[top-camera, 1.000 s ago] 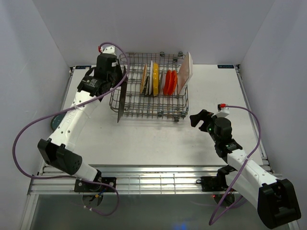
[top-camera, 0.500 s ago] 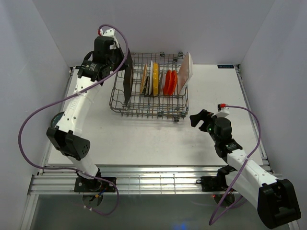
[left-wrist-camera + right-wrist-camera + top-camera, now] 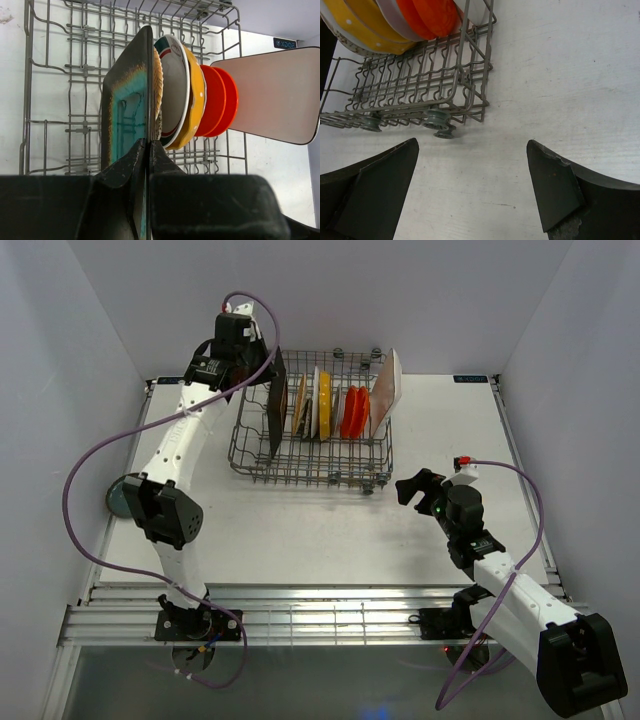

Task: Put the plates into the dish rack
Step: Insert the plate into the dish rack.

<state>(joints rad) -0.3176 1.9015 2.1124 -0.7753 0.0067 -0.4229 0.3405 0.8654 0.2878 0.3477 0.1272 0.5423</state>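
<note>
Upright in the dish rack [image 3: 345,466] stand plates [image 3: 324,405]; left claw [image 3: 148,149] grips teal plate [image 3: 127,107].

1. The dish rack [image 3: 320,476] is a grey wire basket with rows of upright prongs, sitting at the back of the table top.
2. The square teal plate [image 3: 127,115], brown and speckled round the rim, stands on edge over the rack's left end – pinched at its edge by the closed left gripper [image 3: 147,145].
3. Beside it, on edge in a row: wooden plate [image 3: 158,85], white green-rimmed plate [image 3: 175,85], yellow plate [image 3: 196,100], a pale grey one [image 3: 395,22], then orange-red plates [image 3: 217,100].
4. The white rectangular plate [image 3: 270,95] leans at the rack's right end, tilted outward.
5. A dark teal plate [image 3: 113,495] lies flat well left of the rack – partly hidden.
</note>
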